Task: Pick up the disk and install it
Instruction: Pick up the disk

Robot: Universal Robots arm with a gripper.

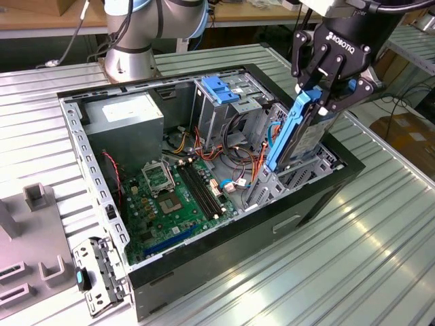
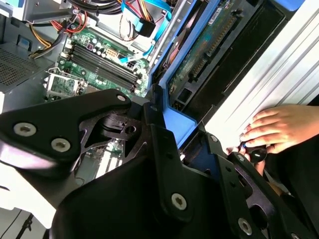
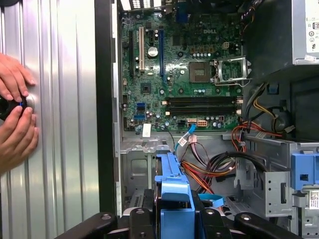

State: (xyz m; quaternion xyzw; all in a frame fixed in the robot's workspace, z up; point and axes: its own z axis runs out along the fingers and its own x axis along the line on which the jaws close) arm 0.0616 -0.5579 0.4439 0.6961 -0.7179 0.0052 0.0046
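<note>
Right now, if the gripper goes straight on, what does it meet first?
Probably the drive bay under the disk that the gripper holds, at the computer case edge; depth unclear.

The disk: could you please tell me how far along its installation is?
Picked up: the gripper is shut on the disk. In hand: it hangs tilted, lower end at the computer case. Left: seating it; most of it stands above the rim.

Dark grey disk [image 1: 306, 136] framed in bright blue; black end effector [image 1: 318, 95]; green motherboard [image 1: 178, 197]; ribbed silver counter [image 1: 340, 265]; black computer case [image 1: 224, 261]; red, orange, yellow cables [image 3: 202, 172].
</note>
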